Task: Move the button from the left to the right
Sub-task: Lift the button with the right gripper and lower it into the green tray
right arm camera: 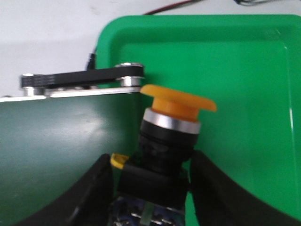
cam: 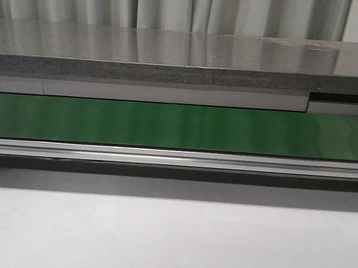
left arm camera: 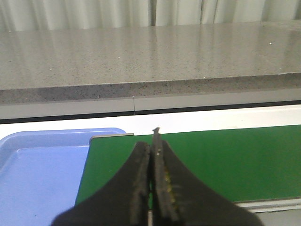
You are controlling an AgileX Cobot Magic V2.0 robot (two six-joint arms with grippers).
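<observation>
The button (right arm camera: 178, 101) has a yellow-orange mushroom cap, a silver ring and a black blocky body. It shows only in the right wrist view. My right gripper (right arm camera: 153, 160) is shut on its black body and holds it over the end of the green conveyor belt (right arm camera: 61, 136), at the edge of a green tray (right arm camera: 244, 70). My left gripper (left arm camera: 153, 146) is shut and empty, above the other end of the belt (left arm camera: 225, 160). Neither gripper nor the button shows in the front view.
A blue tray (left arm camera: 37, 174) lies beside the belt's left end. A black bracket with silver bolts (right arm camera: 80, 79) caps the belt's right end. In the front view the belt (cam: 179, 126) runs across, behind an aluminium rail (cam: 177, 159) and before a grey counter (cam: 173, 58).
</observation>
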